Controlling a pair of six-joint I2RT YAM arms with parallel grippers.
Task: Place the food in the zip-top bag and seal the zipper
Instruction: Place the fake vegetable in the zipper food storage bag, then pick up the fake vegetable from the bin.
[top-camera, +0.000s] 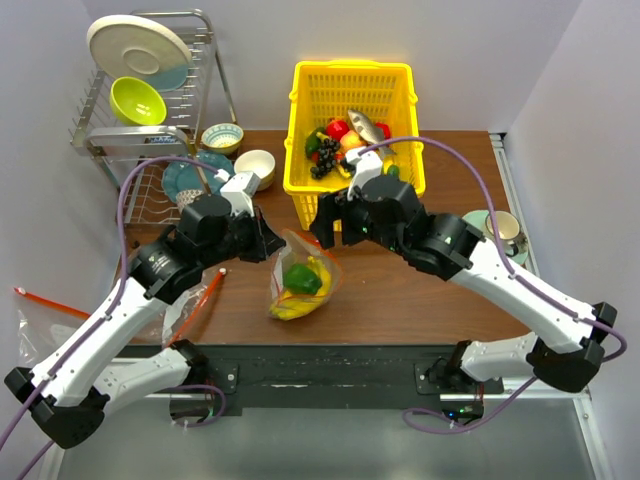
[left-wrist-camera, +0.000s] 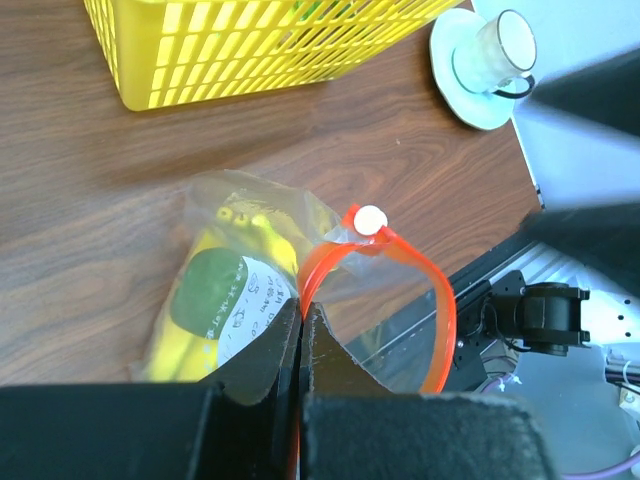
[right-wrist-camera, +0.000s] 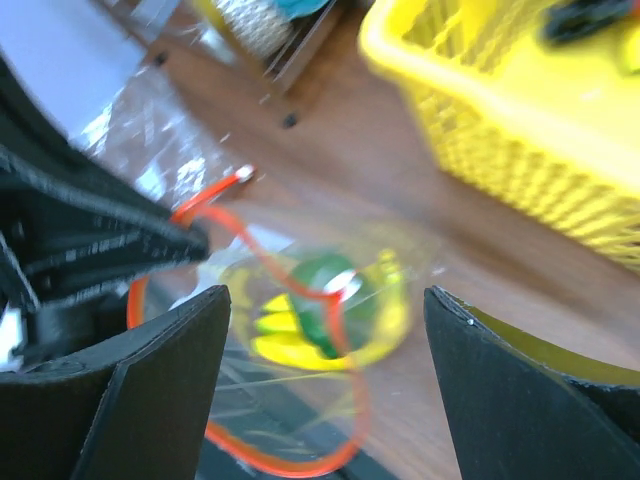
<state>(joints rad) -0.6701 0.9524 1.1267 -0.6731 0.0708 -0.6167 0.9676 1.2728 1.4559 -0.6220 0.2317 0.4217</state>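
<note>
Zip-top bag (top-camera: 303, 283), food (top-camera: 300, 278) inside, zipper (left-wrist-camera: 449, 320) unsealed: sealing step.
We log it nearside of the yellow basket (top-camera: 350, 68); left gripper (left-wrist-camera: 300, 318) clamped on the zipper, right gripper (right-wrist-camera: 326, 300) wide, seemingly empty. Next, right must pinch along the strip.

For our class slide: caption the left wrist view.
Shut left jaws pinch the orange zipper of the bag; toy fruit inside.
</note>
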